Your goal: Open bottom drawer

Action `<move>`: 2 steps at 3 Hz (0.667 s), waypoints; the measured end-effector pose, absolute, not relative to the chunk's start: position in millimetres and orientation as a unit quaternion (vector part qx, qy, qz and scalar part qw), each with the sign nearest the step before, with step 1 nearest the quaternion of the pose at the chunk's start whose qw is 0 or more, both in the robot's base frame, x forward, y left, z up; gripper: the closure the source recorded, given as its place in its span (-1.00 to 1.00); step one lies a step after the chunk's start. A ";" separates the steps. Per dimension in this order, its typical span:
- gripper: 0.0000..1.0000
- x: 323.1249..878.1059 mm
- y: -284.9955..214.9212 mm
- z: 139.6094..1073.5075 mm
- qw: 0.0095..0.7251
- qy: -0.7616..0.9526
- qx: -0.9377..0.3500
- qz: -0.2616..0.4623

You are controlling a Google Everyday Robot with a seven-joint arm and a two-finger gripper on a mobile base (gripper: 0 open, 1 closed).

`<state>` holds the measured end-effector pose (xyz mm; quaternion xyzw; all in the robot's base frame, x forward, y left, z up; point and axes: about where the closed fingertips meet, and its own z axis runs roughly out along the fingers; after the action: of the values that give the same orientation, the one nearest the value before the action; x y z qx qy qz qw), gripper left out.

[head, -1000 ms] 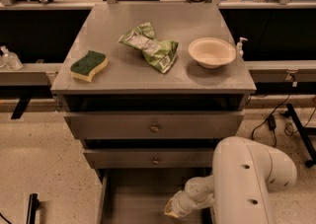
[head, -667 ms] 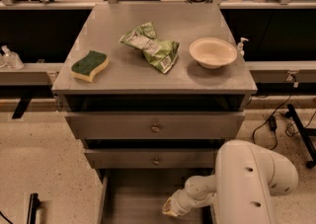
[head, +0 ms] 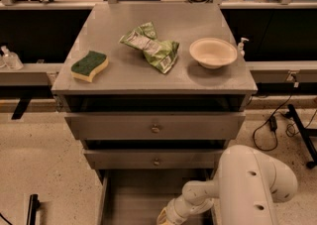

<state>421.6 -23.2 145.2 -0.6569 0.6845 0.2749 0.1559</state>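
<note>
The bottom drawer (head: 136, 194) is the lowest of three grey drawers. It stands pulled out toward me, and its plain grey box interior shows. Its front and knob lie below the frame's lower edge. My white arm (head: 250, 189) reaches in from the lower right. My gripper (head: 163, 217) is over the drawer's near part, at the very bottom of the view and mostly cut off. The middle drawer (head: 156, 159) and the wider top drawer (head: 155, 127) sit above, each pulled out slightly, with small round knobs.
On the cabinet top (head: 124, 78) lie a green and yellow sponge (head: 89, 65), a crumpled green chip bag (head: 153, 48) and a white bowl (head: 213, 52). Cables (head: 270, 122) and a black stand leg (head: 302, 135) are on the floor at right.
My arm's wrist has shifted slightly to the left and down over the open bottom drawer. The drawers and the things on the cabinet top look unchanged.
</note>
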 end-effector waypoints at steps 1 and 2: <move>1.00 392.3 -15.3 144.1 0.134 0.667 -0.666 0.306; 1.00 397.1 -16.5 144.1 0.134 0.667 -0.666 0.306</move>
<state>397.1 -16.5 144.1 -0.6660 0.6670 0.3060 0.1341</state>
